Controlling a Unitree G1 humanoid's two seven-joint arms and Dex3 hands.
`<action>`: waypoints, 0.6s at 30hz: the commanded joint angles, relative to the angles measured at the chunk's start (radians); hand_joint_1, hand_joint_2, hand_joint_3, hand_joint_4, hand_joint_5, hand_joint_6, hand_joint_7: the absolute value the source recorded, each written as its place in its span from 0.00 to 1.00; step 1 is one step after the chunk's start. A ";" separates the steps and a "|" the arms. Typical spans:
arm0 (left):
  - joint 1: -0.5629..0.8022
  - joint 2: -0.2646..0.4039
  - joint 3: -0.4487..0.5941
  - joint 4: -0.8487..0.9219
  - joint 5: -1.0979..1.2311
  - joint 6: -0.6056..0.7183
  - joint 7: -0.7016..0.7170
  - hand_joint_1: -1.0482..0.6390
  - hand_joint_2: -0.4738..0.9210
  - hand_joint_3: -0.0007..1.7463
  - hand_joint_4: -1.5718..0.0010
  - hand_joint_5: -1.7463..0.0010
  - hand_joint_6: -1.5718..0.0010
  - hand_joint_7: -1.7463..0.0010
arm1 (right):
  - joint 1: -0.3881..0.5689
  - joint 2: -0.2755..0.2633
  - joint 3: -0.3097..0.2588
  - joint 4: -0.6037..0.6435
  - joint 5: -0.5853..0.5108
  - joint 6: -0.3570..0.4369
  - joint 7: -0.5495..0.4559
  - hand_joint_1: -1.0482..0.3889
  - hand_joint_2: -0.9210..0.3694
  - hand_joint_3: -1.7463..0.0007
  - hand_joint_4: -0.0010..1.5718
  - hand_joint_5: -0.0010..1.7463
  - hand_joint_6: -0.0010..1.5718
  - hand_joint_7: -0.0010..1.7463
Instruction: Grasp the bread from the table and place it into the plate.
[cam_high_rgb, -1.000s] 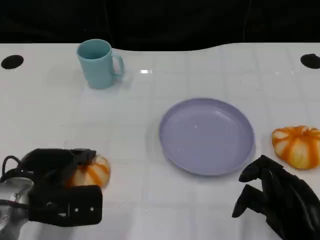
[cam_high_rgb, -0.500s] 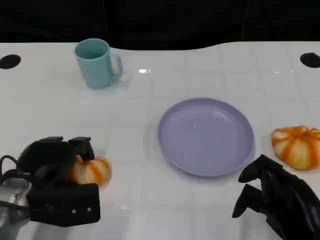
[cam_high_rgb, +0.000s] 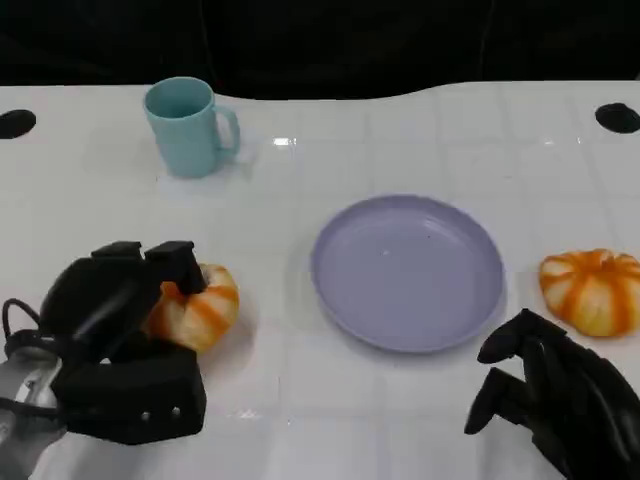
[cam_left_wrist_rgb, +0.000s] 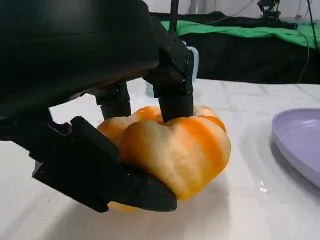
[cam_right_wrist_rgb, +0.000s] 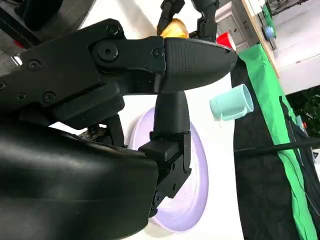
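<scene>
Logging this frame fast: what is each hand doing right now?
Left hand: holding the bread, fingers closed around it.
Right hand: holds nothing, fingers curled in, near the plate.

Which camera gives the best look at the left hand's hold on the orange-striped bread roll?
Left wrist view: the orange-striped bread roll shows close-up between the left hand's fingers. Head view shows it partly behind that hand; right wrist view, just a distant orange sliver.
</scene>
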 joint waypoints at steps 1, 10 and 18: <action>0.016 0.006 0.027 -0.053 -0.024 0.028 -0.013 0.52 0.85 0.42 0.50 0.00 0.60 0.00 | -0.001 -0.009 -0.009 0.020 -0.007 -0.019 0.004 0.37 0.00 0.70 0.37 1.00 0.25 0.99; 0.012 -0.042 0.075 -0.177 -0.130 0.111 -0.123 0.51 0.76 0.61 0.46 0.00 0.57 0.00 | -0.007 -0.005 -0.013 0.029 0.005 -0.010 0.005 0.37 0.00 0.69 0.40 1.00 0.26 0.99; -0.038 -0.066 0.051 -0.216 -0.103 0.147 -0.163 0.51 0.76 0.59 0.48 0.00 0.59 0.00 | -0.006 -0.001 -0.009 0.032 0.002 -0.016 0.004 0.37 0.00 0.70 0.40 1.00 0.26 0.99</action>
